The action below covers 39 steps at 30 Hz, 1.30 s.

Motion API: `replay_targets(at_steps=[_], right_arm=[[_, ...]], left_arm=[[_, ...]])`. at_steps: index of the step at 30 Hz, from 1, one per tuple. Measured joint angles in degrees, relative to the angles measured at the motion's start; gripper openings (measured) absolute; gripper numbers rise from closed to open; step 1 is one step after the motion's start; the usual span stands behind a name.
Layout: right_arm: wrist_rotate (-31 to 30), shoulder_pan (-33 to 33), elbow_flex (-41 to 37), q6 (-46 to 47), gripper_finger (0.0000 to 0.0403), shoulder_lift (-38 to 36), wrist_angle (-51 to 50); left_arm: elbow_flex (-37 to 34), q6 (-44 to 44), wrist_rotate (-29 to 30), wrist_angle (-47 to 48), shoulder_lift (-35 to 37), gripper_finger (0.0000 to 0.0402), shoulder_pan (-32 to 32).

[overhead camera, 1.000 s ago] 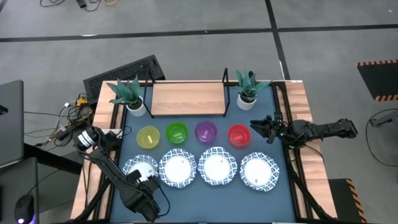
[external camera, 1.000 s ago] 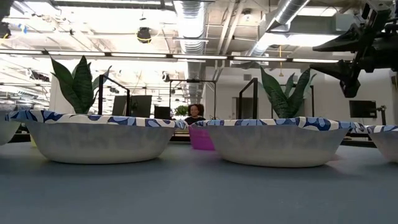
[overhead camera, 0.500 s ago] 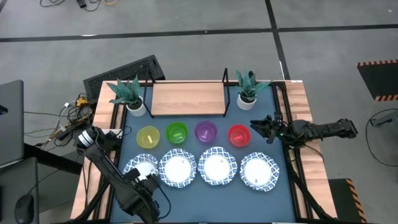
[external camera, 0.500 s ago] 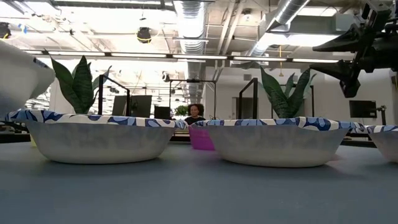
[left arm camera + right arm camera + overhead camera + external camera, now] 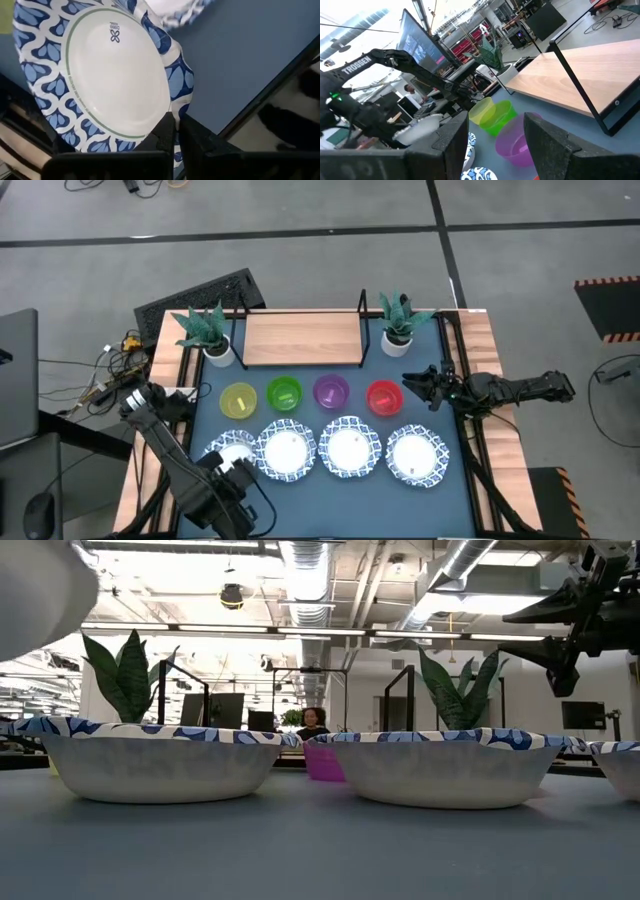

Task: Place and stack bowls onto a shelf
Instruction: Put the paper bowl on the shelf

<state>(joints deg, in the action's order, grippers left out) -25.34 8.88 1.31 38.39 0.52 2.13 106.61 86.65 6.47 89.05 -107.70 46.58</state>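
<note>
While the left claw (image 5: pixel 175 131) is pinched on the rim of the leftmost patterned bowl (image 5: pixel 102 70), raised above the table (image 5: pixel 455 480) at its near left, the bowl is best kept level and carried clear of the small bowls to the shelf (image 5: pixel 300 338) at the far side.

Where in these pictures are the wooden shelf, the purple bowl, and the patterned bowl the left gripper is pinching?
shelf (image 5: pixel 300 337), high view, bare middle of its wooden board.
purple bowl (image 5: pixel 331 392), high view, its inside.
patterned bowl (image 5: pixel 112 80), left wrist view, white centre.
left gripper (image 5: pixel 175 131), left wrist view, fingertips clamped on that bowl's rim.
</note>
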Motion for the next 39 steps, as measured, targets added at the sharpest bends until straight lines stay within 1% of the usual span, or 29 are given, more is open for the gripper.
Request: replay_targets(at_steps=[2,5,8,10,13,17,21,23,26,32,36,39], right_arm=[[0.0,0.0,0.0,0.0,0.0215,0.0,0.0],[0.0,0.0,0.0,0.0,0.0215,0.0,0.0],[0.0,0.0,0.0,0.0,0.0215,0.0,-0.3],[0.0,0.0,-0.1,0.0,0.0215,0.0,-0.5],[0.0,0.0,-0.1,0.0,0.0215,0.2,-0.7],[0.0,0.0,-0.1,0.0,0.0215,0.2,-0.7],[0.0,0.0,-0.1,0.0,0.0215,0.2,-0.7],[0.0,0.0,-0.1,0.0,0.0215,0.2,-0.7],[0.0,0.0,-0.1,0.0,0.0215,0.2,-0.7],[-0.1,0.0,-0.1,0.2,0.0215,0.2,-0.7],[-0.1,0.0,-0.1,0.2,0.0215,0.2,-0.7],[-0.1,0.0,-0.1,0.2,0.0215,0.2,-0.7]], left_arm=[[2.5,0.0,2.5,0.9,0.0,0.0000,-1.0],[4.9,-1.6,8.2,1.1,0.1,0.0000,-3.5],[6.6,-5.7,12.8,0.9,0.0,0.0000,-7.0],[7.0,-9.9,15.2,1.0,0.0,0.0000,-9.7],[7.2,-18.6,19.1,0.9,0.0,0.0000,-14.6],[7.2,-33.2,22.0,0.9,0.0,0.0000,-22.0],[7.2,-46.2,27.5,1.0,0.0,0.0000,-29.4],[7.2,-52.4,29.3,1.0,0.0,0.0000,-33.2],[7.1,-61.9,30.4,0.5,0.0,0.0000,-39.3],[4.9,-80.6,30.9,-8.7,-0.1,0.0000,-51.2],[1.8,-89.9,28.2,-14.7,0.0,0.0000,-58.0],[-1.5,-94.8,26.8,-16.9,0.0,0.0000,-61.7]])
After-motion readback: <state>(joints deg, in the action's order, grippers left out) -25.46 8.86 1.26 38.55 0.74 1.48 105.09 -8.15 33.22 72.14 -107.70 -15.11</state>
